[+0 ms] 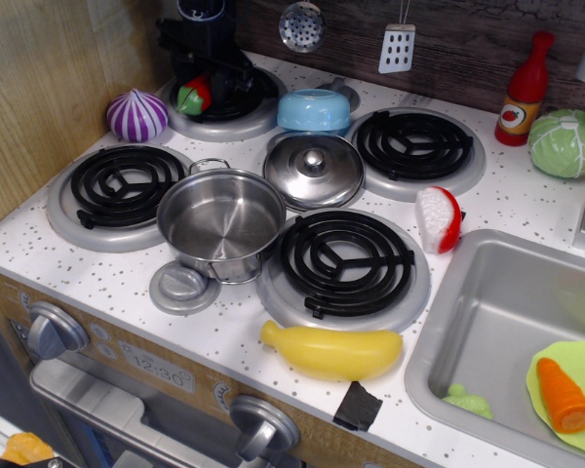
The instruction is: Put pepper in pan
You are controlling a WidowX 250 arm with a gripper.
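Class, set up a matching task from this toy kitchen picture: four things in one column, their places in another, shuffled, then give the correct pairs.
Things:
1. pepper
2. pan
3. carrot
4. lid

Places:
A. in the sink
B. between the four burners
C. at the gripper, over the back left burner
D. front, between the two front burners

Pairs: 1-C, 2-D, 3-A, 4-B

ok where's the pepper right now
The pepper is at the back left, in the gripper over the rear-left burner, right of the purple onion.
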